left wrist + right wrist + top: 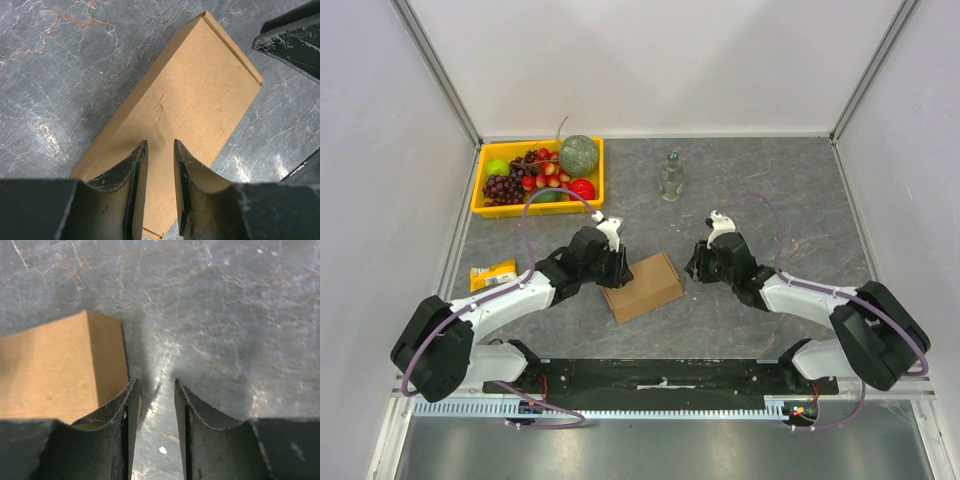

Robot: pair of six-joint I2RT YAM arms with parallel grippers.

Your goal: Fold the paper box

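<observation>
Paper box (642, 286), plain brown corrugated cardboard folded into a small flat mailer, lies closed on the table (770, 200) near the middle, slightly toward the near edge and turned at an angle, between the two arms. The left gripper (617, 268) sits at the box's left side, and the left wrist view shows its fingertips hovering over the brown top with a narrow gap between them, clamped on nothing. The right gripper (695, 262) is just beside the box's right end; its fingers are likewise a little apart, with only bare table showing in the gap and the box's corner just to one side. The table top is dark grey stone-patterned, veined in white with faint rust streaks, and shiny under the light. At the far left stands a yellow plastic tray (480, 190) holding grapes, apples and a green melon. A small clear bottle (670, 177) stands upright far of centre. A yellow snack packet (493, 275) lies at the left edge; its print is too small to read. Plain white panels in metal framing wall in the left, far and right sides.
</observation>
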